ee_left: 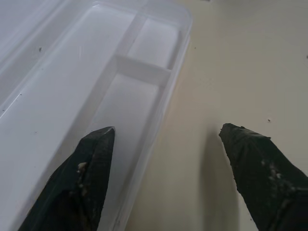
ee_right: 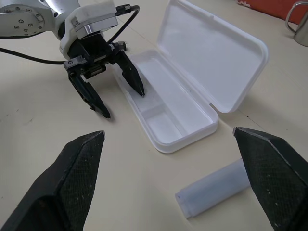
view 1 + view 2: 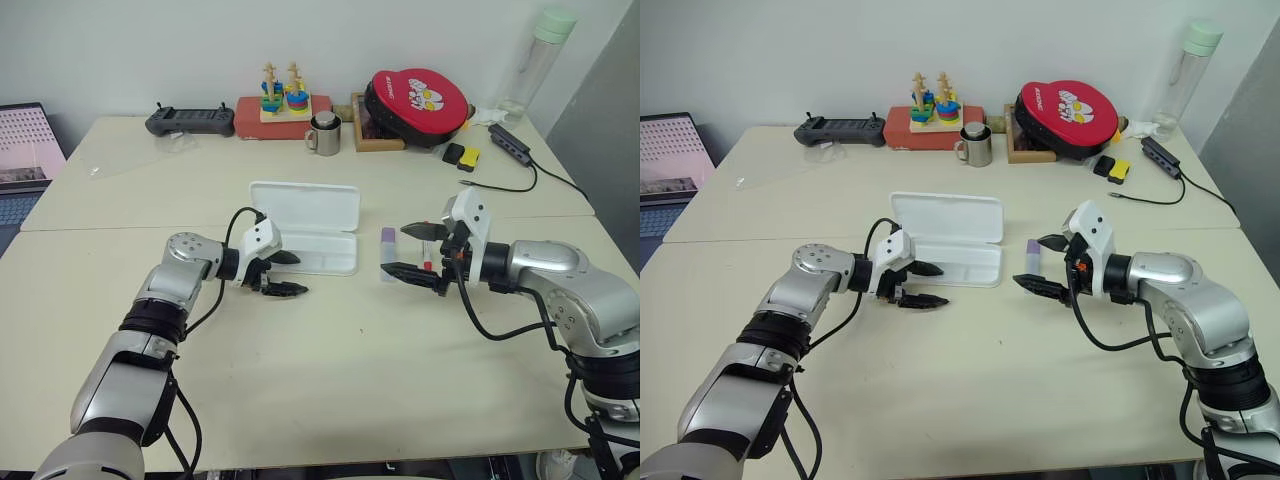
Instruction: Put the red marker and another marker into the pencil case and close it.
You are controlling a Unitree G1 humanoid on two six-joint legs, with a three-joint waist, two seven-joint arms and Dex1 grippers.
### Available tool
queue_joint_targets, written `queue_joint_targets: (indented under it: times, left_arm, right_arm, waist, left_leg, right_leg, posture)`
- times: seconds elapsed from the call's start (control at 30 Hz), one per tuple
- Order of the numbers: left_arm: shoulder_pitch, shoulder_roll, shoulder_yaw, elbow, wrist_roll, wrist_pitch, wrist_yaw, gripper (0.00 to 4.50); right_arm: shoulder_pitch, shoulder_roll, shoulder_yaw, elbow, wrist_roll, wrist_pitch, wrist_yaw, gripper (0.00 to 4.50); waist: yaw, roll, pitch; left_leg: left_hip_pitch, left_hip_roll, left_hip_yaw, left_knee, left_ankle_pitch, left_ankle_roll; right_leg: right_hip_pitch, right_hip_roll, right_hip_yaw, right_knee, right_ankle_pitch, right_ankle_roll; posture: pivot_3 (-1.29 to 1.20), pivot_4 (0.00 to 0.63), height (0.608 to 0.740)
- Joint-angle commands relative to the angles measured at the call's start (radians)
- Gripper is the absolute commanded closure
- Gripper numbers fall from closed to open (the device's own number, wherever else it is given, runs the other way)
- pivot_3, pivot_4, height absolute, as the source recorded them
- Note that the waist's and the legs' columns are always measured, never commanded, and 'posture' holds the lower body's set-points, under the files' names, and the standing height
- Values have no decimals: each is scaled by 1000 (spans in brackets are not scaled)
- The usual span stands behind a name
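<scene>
The white pencil case lies open mid-table, lid tipped back and its tray bare. My left gripper is open astride the tray's front wall: one finger sits inside the tray, the other over the table. The other marker, thick with a purple cap, lies just right of the case. My right gripper hovers open above it, and its pale body shows between the fingers. The red marker peeks out behind that gripper, mostly hidden.
Along the table's far edge stand a black controller, a stacking toy on a red box, a metal mug and a red round appliance. A cable hub and bottle are far right, a laptop far left.
</scene>
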Motion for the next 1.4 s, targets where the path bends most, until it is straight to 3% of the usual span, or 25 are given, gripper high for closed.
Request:
queue_joint_targets:
  times: [0.03,0.57,0.93,1.23,1.3,1.4]
  left_arm:
    - [-9,1,1,17,22,-12,-8,1785]
    - [-9,-13,13,21,23,-29,0,4473]
    - [218,75,-6,-387,-51,59,-112,4492]
    - [286,100,-11,-454,-23,105,-60,4492]
    - [290,100,-10,-464,-27,117,-58,3853]
    - [294,98,0,-486,-43,146,-52,3394]
  right_arm:
    - [7,-5,-45,-49,28,-3,2,0]
    - [1,-4,-69,-72,89,-13,29,0]
    - [49,-44,-63,-157,145,15,55,0]
    - [61,-52,-28,-131,109,16,48,0]
    - [58,-47,-24,-109,80,19,18,0]
    - [50,-41,-20,-85,48,25,-22,0]
  waist:
    - [0,0,0]
    - [-1,0,0]
    - [-6,0,0]
    - [-4,0,0]
    - [-4,0,0]
    - [-4,0,-1]
  left_leg:
    - [0,0,0,0,0,0]
    - [0,0,0,1,0,0]
    - [-1,0,-1,1,0,0]
    - [-2,0,0,2,0,0]
    - [-2,0,0,2,0,0]
    - [-2,0,0,2,0,0]
  right_leg:
    - [0,0,0,0,0,0]
    - [0,0,0,0,0,0]
    - [-1,0,1,0,0,0]
    - [0,0,1,0,1,0]
    - [0,0,1,0,1,0]
    - [0,0,1,0,1,0]
  posture:
    - [0,150,740]
    - [0,150,740]
    - [0,150,740]
    - [0,150,740]
    - [0,150,740]
    - [0,150,740]
